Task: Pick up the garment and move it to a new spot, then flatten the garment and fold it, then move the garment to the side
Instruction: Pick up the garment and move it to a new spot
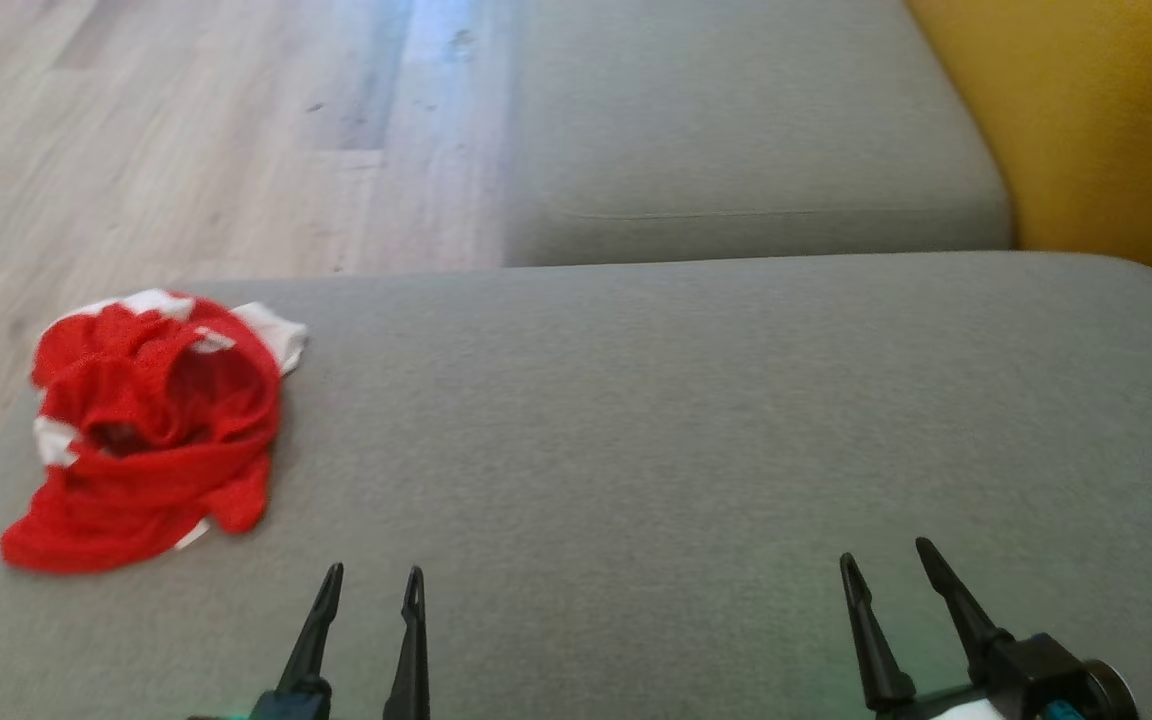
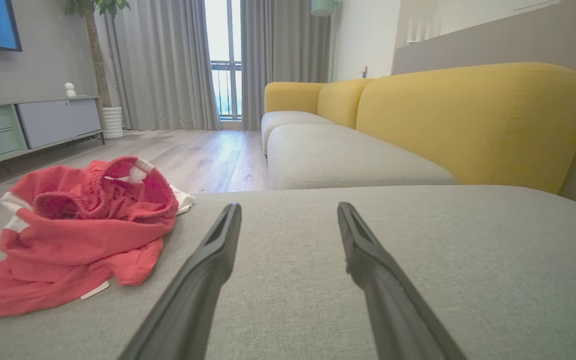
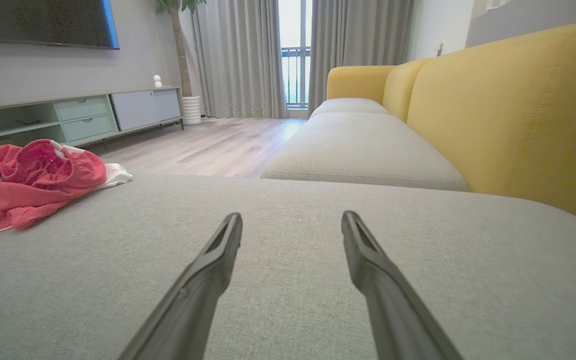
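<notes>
The garment [image 1: 151, 430] is red with white trim, lying crumpled in a heap near the left edge of the grey sofa cushion [image 1: 686, 420]. It also shows as the red heap of the garment [image 2: 78, 225] in the left wrist view and as the garment [image 3: 28, 182] at the far left of the right wrist view. My left gripper [image 1: 374, 575] stands open low over the cushion, to the right of and nearer than the garment, nothing between its fingers. Far to the right, my right gripper [image 1: 886, 555] is open and empty too.
A second grey seat cushion [image 1: 736, 140] lies beyond, with the yellow sofa back [image 1: 1106, 130] on the right. Wooden floor [image 1: 186, 140] drops off past the cushion's far left edge. A low TV cabinet [image 3: 68, 117] stands across the room.
</notes>
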Robot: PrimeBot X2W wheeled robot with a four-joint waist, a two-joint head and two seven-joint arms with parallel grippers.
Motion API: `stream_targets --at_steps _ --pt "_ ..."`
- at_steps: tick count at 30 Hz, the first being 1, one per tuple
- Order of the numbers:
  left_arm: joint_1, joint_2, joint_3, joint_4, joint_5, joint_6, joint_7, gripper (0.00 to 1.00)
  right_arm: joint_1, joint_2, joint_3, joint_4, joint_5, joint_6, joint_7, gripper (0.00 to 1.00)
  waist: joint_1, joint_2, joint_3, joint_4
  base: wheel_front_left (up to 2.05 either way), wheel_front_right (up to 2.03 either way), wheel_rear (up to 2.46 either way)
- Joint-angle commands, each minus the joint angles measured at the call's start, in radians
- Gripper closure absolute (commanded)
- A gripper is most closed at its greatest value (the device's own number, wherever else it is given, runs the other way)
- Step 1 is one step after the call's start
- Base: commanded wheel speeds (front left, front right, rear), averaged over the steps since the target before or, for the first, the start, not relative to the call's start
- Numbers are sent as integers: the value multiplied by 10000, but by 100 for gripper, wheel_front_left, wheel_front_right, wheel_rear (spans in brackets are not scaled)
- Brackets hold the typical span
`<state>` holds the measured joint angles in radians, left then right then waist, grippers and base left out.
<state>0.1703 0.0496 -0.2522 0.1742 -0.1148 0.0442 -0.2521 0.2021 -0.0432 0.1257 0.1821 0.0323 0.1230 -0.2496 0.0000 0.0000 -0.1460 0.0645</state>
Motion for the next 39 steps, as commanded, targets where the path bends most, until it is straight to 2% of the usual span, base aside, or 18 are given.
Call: stream_targets --at_steps 1,2,13,21,27,32,39 --pt "-556 6 404 -297 19 43 -97 0 -397 -70 265 -294 52 77 -122 0 0 0 102 494 0 0 0" --pt "-556 6 404 -297 19 43 -97 0 -397 -70 265 -294 52 77 -122 0 0 0 102 494 0 0 0" --pt "-594 6 829 -374 273 18 -97 0 -584 -70 338 -338 235 77 -122 0 0 0 381 2468 0 0 0" --pt "-525 6 1281 -505 373 37 -97 0 -732 -70 406 -319 276 77 -122 0 0 0 515 3310 0 0 0" --pt "-531 10 1597 -681 482 52 -97 0 -716 -70 399 -304 217 77 -122 0 0 0 595 3452 0 0 0" --pt "-902 121 1892 -1165 689 76 -97 0 -793 -70 331 -341 28 77 -122 0 0 0 874 3241 0 0 0" --pt "-2325 658 2084 -1584 989 -159 -97 0 -983 -172 69 -568 -395 77 -122 0 0 0 1612 2752 0 0 0"
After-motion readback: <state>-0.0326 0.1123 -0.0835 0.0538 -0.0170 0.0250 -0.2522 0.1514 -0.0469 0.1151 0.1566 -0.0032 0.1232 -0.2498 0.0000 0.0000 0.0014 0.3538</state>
